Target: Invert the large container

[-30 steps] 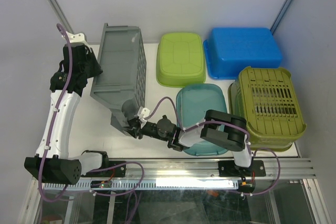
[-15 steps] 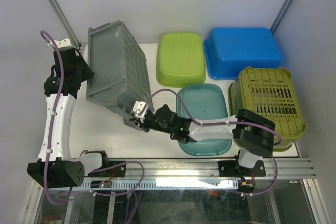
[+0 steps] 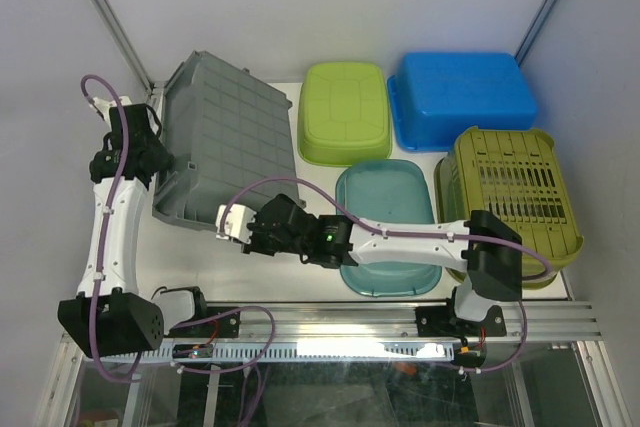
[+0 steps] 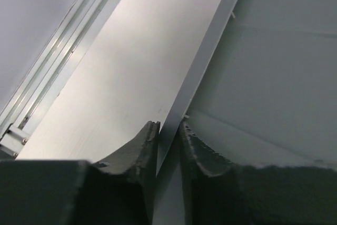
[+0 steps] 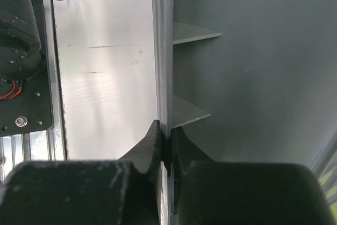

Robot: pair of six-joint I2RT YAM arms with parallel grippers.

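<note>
We see the large grey ribbed plastic container [image 3: 225,142] at the far left of the white desk [image 3: 200,259], with its gridded underside turned up towards the overhead camera. It sits on a slant, the far end higher than the near edge. We cannot tell whether its rim touches the desk anywhere.

The left pincer [image 3: 160,162] is on the container's left side. In its wrist view the left pincer [image 4: 167,127] has both fingers pressed against the thin rim flange, one on either side, so it is clamped on the container [image 4: 274,67], with the desk [image 4: 121,67] showing beyond the rim.

The right pincer [image 3: 234,221] reaches across from the right to the container's near edge. In its wrist view the right pincer [image 5: 164,130] has its fingers drawn tight together with the rim edge pinched between them. The container's wall [image 5: 247,67] with its small bracing ribs fills the right of that view and the desk [image 5: 105,77] the left.

To the right of the container stand four others:
- A lime-green plastic tub [image 3: 345,112], bottom up, just beside it.
- A blue plastic tub [image 3: 462,97], bottom up, at the far right.
- An olive-green slotted plastic basket [image 3: 515,202], inverted, in front of the blue one.
- A teal plastic tub [image 3: 385,192] in the middle, with the right arm crossing over its near part.
</note>
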